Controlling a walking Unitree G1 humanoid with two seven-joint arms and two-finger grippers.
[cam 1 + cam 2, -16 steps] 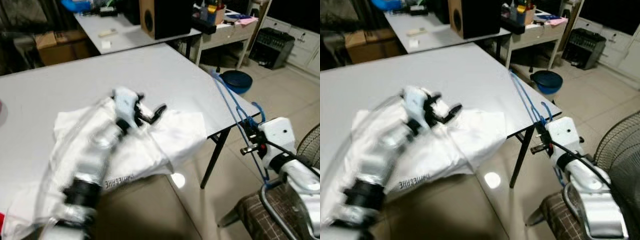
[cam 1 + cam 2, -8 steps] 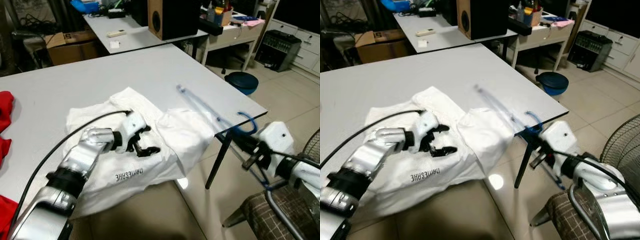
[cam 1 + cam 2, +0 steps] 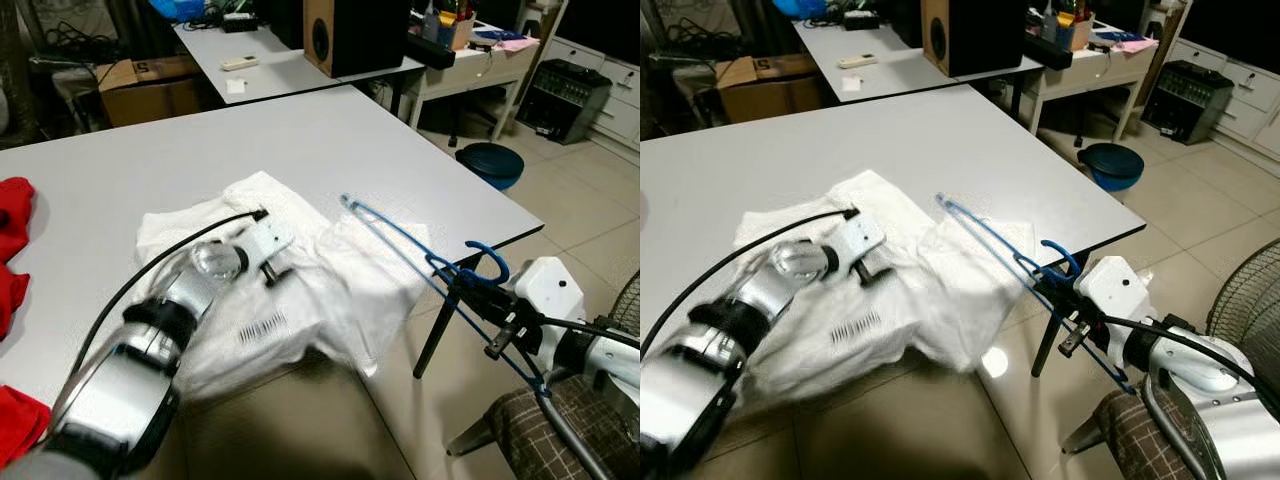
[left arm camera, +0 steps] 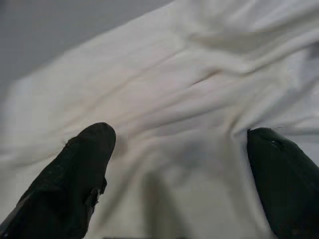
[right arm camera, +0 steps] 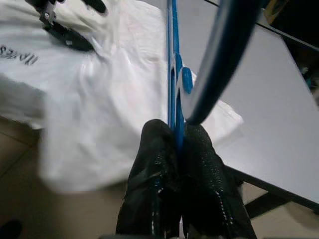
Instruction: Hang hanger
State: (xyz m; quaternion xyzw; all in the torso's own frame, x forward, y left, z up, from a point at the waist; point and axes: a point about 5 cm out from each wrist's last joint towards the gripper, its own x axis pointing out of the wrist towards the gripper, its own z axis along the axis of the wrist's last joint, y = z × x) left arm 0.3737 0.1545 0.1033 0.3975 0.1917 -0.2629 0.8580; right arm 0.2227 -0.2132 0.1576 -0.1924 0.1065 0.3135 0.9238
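While wrist-close, right fingers (image 5: 162, 164) pinch blue hanger (image 5: 173, 74).

This is looking like a cluttered workroom or lab space rather than a lived-in home. A plain grey folding worktop (image 3: 300, 130) is standing on a glossy tiled floor (image 3: 590, 200), with a second worktop (image 3: 280, 70) behind it carrying a big wooden speaker (image 3: 355, 35) and small gadgets. A cardboard box (image 3: 150, 85) is sitting underneath, a blue bin (image 3: 490, 163) is resting nearby, and white cabinets (image 3: 610, 95) are lining the far wall.
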